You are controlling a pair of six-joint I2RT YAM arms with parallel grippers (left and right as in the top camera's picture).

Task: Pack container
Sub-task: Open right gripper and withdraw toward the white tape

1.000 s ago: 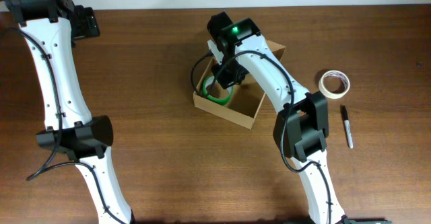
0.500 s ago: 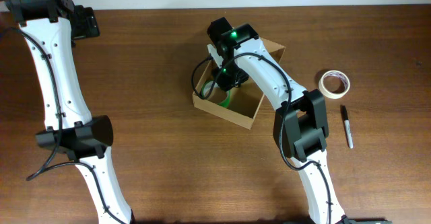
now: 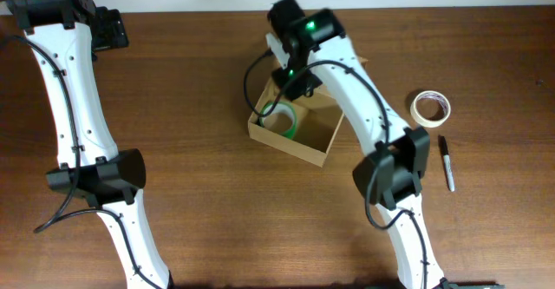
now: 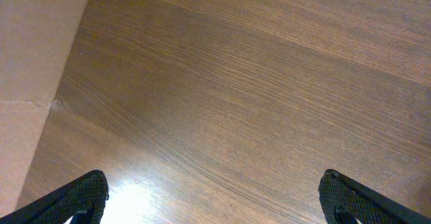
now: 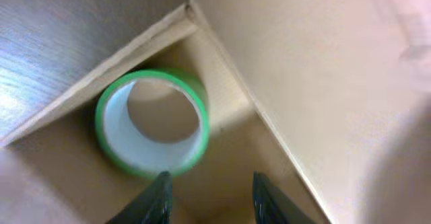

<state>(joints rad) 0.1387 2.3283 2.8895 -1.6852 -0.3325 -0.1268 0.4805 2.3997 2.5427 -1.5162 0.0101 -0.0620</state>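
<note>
The tan cardboard container point(image 3: 319, 140) sits open at the table's centre, its flap lid at the back under the right arm. A green tape roll point(image 3: 284, 120) lies in its left corner; the right wrist view shows the roll point(image 5: 151, 123) against the container's inner wall point(image 5: 283, 69). My right gripper point(image 5: 210, 196) is open and empty, well above the container, clear of the roll; overhead it is hidden under the arm's wrist. My left gripper point(image 4: 214, 200) is open and empty over bare wood at the far left.
A white tape roll point(image 3: 430, 107) and a black marker point(image 3: 446, 162) lie on the table to the right of the container. A tan surface point(image 4: 30, 62) borders the table's left edge in the left wrist view.
My right gripper has let go of the green tape roll and risen toward the back; the roll now lies in the container's left corner. The left arm has not moved.
</note>
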